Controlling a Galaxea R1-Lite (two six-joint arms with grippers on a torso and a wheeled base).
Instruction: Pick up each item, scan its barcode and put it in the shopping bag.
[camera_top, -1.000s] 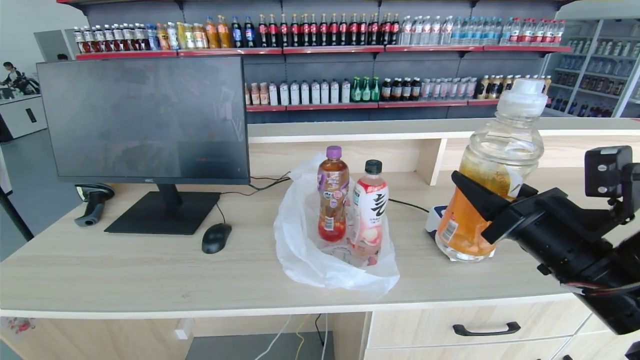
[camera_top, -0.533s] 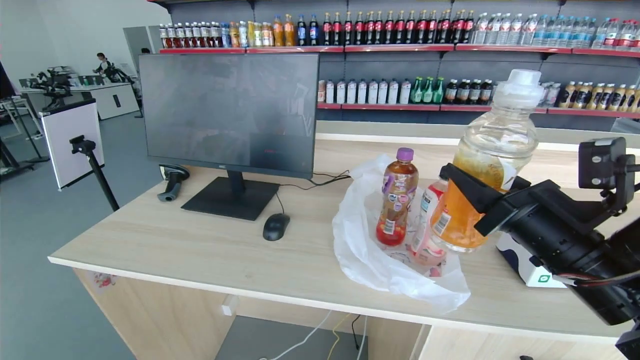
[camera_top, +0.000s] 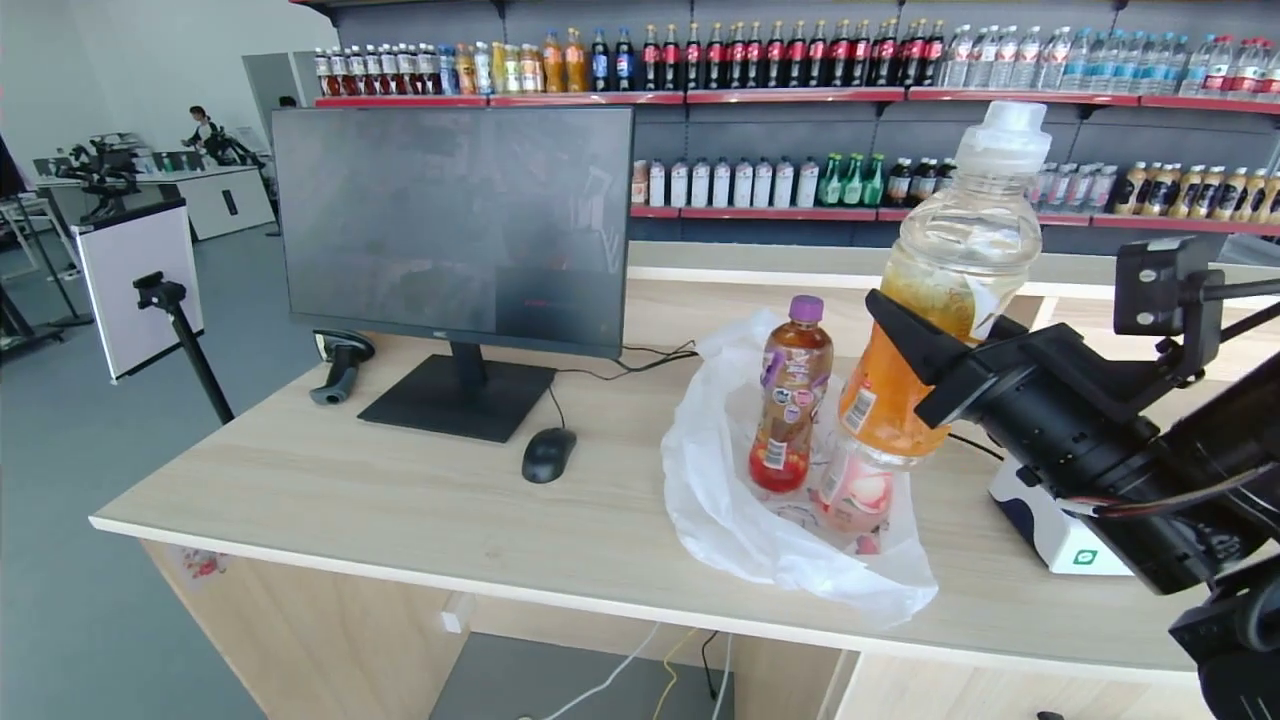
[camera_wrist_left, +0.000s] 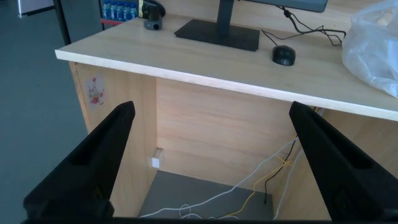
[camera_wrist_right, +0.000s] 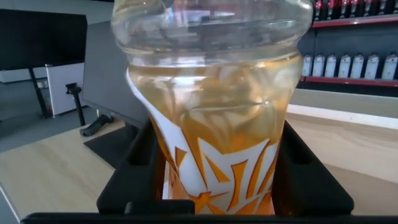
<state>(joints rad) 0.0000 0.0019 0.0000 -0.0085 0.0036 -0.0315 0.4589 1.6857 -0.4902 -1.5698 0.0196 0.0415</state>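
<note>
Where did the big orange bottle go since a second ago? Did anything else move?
The right gripper carried the orange bottle leftward, from beside the white scanner to over the shopping bag, and a little higher. It kept its grip throughout. The purple-capped bottle and pink bottle in the bag, the mouse and the monitor stayed put; the camera itself swung round.

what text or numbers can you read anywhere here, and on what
None reads clearly.
Orange bottle in the right gripper: label print and barcode, too blurred.
Purple-capped bottle in the shopping bag: label too small.
Monitor: bezel mark too small.
Shelf bottles: labels too small.
</note>
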